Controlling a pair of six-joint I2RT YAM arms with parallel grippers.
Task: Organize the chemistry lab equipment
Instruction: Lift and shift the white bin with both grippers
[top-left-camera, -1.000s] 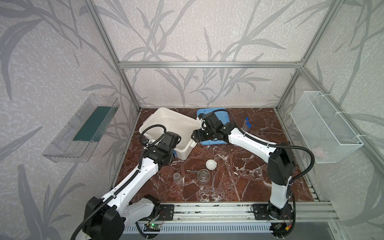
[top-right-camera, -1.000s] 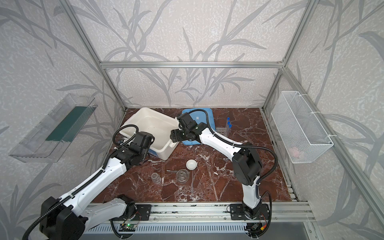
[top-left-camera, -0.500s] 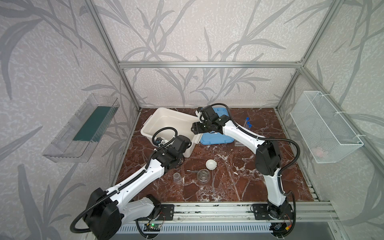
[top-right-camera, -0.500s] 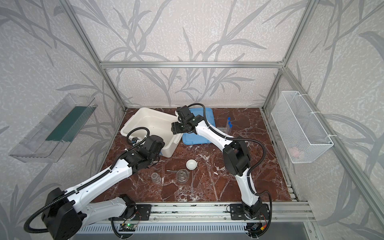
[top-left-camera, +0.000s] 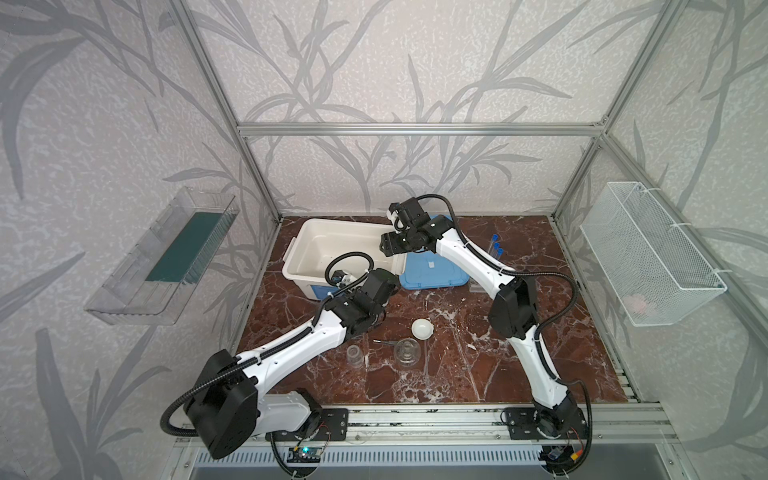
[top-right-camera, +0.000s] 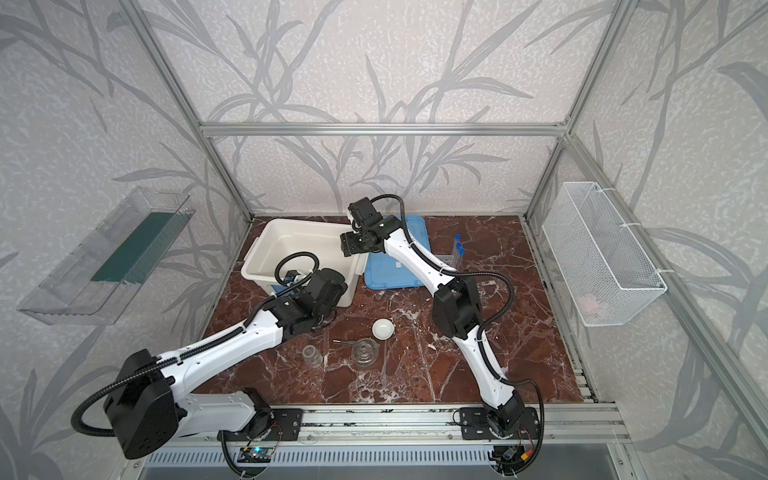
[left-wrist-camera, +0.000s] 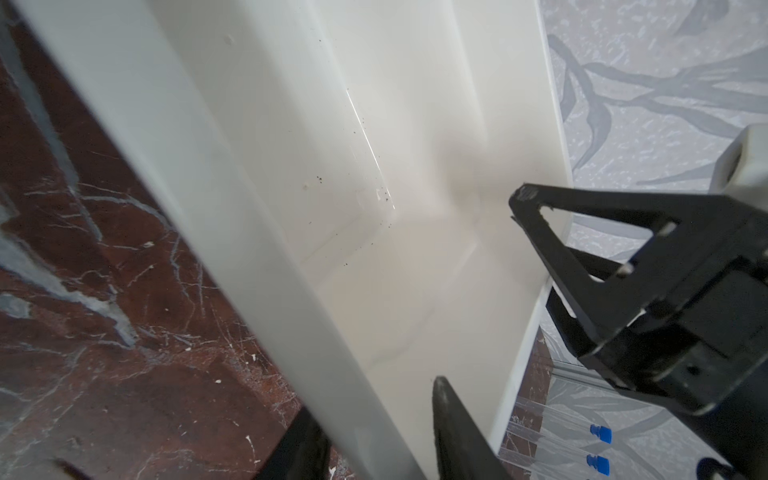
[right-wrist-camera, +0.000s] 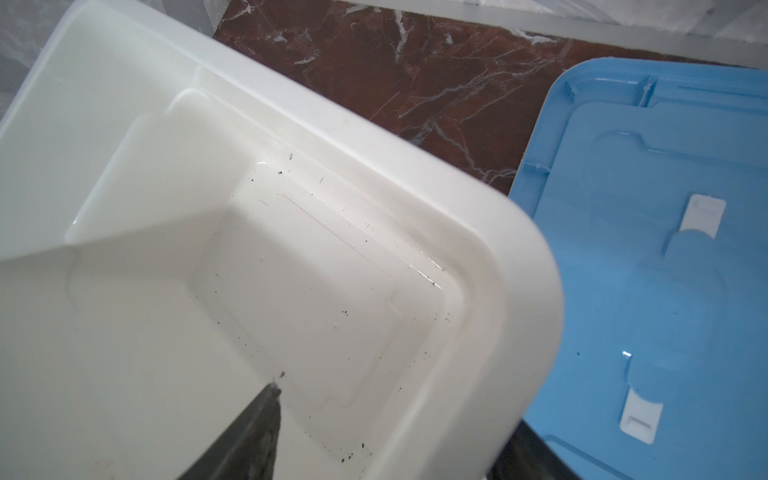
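The big white tub (top-left-camera: 297, 249) (top-right-camera: 257, 257) stands empty at the back left. My left gripper (left-wrist-camera: 374, 395) is open at its near wall, one finger inside and one outside the rim; my wrist hides it in both top views. My right gripper (top-left-camera: 386, 245) (top-right-camera: 345, 245) (right-wrist-camera: 395, 411) is open astride the tub's far right corner. On the floor in front lie the white dish (top-left-camera: 422, 328), two glass vessels (top-left-camera: 354, 356) (top-left-camera: 406, 352) and the tweezers (top-left-camera: 384, 342). Blue-capped test tubes (top-left-camera: 496, 249) (left-wrist-camera: 600, 432) stand in the clear rack (top-right-camera: 446, 259) at the back right.
The blue lid (top-left-camera: 432, 270) (right-wrist-camera: 665, 249) lies flat right of the tub. A clear wall tray (top-left-camera: 166, 257) hangs on the left and a white wire basket (top-left-camera: 648, 253) on the right. Aluminium frame posts edge the marble floor (top-left-camera: 478, 365).
The tub has turned from a skewed stance to squarer with the back wall. My left gripper slid right along its near wall and widened its jaws; my right gripper moved back to the far corner.
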